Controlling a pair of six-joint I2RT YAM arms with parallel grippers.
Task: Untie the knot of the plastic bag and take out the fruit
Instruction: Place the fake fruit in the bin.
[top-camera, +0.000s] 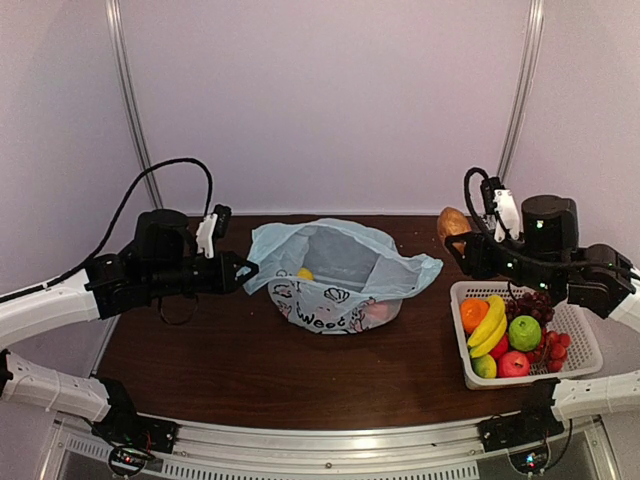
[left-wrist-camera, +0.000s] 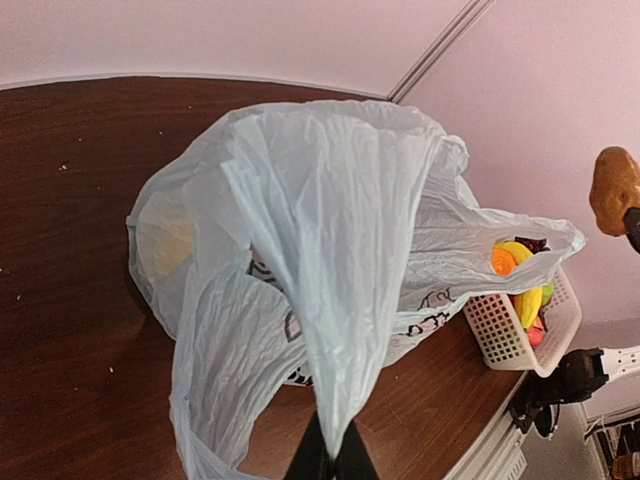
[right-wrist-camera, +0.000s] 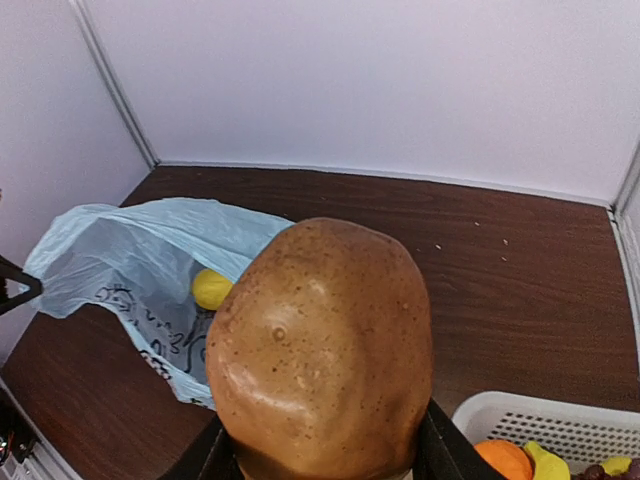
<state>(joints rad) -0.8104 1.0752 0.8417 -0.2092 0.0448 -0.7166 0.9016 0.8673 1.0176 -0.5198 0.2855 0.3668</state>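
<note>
Left claw is clamped shut on a pinch of the plastic bag, at the bag's left edge, holding the mouth pulled wide. I see no knot anywhere; the handle ears hang loose. Right claw grips the brown fruit around its lower end, raised near the far left corner of the basket. One lemon lies deep in the bag, which sits mid-table, and something pinkish shows through the film on its right side, though I can't tell what it is.

My worry is the brown fruit. It looks smooth and rounded, and most of its bulk sits above the jaws, so a jerk could let it tip or squirt out. From the overhead view I cannot tell whether it hangs over the basket or just outside it. If I release too early it may hit the table and roll.

On the left, the film is thin. Pulling harder might tear it or drag the light bag, while a slip would drop the mouth over the lemon.
</note>
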